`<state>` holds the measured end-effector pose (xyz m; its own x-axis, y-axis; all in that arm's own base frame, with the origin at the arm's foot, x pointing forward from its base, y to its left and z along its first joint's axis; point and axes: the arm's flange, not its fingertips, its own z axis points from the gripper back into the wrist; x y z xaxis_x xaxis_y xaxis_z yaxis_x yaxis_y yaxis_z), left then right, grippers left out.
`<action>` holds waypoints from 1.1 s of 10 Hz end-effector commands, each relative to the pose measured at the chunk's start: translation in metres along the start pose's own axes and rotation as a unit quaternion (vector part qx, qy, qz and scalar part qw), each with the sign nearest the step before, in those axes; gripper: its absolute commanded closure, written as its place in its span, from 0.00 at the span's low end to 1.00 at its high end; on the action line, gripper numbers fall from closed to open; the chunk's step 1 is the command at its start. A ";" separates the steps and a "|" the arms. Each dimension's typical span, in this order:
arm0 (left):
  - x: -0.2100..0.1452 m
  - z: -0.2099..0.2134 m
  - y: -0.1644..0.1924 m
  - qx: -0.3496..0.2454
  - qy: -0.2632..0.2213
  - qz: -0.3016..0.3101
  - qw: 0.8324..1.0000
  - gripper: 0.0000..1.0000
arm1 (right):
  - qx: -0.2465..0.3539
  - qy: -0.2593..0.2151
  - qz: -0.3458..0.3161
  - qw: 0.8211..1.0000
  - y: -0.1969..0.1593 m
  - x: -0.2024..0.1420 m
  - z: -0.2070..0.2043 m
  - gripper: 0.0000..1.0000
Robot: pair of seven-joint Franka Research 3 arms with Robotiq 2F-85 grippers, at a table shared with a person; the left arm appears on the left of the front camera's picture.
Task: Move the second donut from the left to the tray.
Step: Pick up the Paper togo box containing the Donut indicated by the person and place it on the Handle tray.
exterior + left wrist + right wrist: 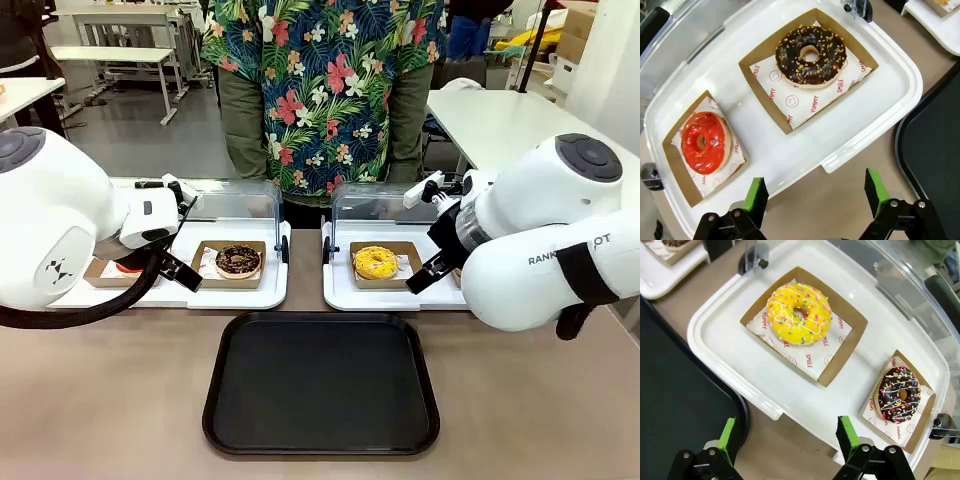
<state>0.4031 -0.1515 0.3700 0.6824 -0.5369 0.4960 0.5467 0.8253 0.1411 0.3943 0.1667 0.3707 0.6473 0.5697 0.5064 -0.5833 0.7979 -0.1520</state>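
Hovering with jaws apart, the left gripper (815,197) has the chocolate donut (811,55) ahead of it, the black tray (935,150) beside it; the right gripper (787,440) is spread too.

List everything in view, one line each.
chocolate donut: 1, dark, nut bits, left white tray
red donut: 1, red, left white tray
yellow donut: 1, yellow, right white tray
drizzled donut: 1, dark, right white tray
cardboard boxes: 4, brown, under each donut
white trays: 2, white, far side
black tray: 1, black, near centre
table: 1, tan, underneath
person: 1, floral shirt, far side
left pincer: 1, black-green, open, over left white tray
right pincer: 1, black-green, open, over right white tray
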 end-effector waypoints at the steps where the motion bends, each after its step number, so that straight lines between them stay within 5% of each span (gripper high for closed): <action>1: 0.000 0.000 0.000 0.000 0.000 0.000 1.000 0.00 | 0.000 0.000 0.000 1.000 0.000 0.000 0.000 0.00; 11: 0.000 0.000 0.000 0.000 0.000 0.000 1.000 0.00 | 0.000 0.000 0.000 1.000 0.000 0.000 0.000 0.00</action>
<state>0.4032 -0.1513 0.3700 0.6826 -0.5369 0.4959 0.5463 0.8255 0.1417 0.3942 0.1668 0.3707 0.6468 0.5705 0.5062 -0.5838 0.7974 -0.1528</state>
